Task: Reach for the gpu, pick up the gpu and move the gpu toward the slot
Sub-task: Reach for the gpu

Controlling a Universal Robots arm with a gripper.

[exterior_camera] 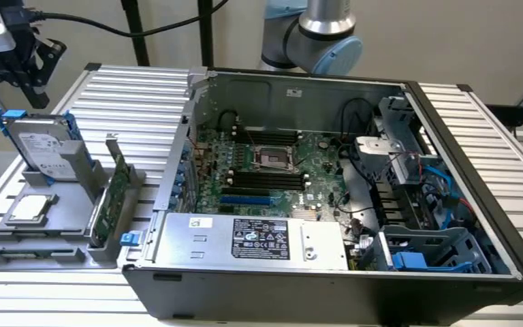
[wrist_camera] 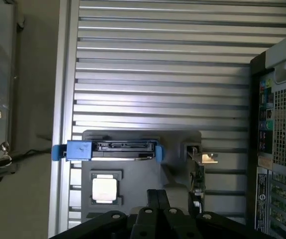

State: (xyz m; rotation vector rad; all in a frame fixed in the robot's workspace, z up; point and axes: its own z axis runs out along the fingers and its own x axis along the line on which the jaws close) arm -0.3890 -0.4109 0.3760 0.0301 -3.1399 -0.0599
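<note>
Gripper (wrist_camera: 157,196): seen closed, nothing held, suspended above the grey holder (exterior_camera: 57,235). GPU (exterior_camera: 107,204): green board, stood on edge in the holder, silver bracket at one end, untouched.

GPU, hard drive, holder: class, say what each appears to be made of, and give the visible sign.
GPU: likely fibreglass circuit board, green matt face; bright metal bracket. Hard drive: silvery metal casing; blue, plastic-looking frame. Holder: matt grey, probably plastic.
</note>
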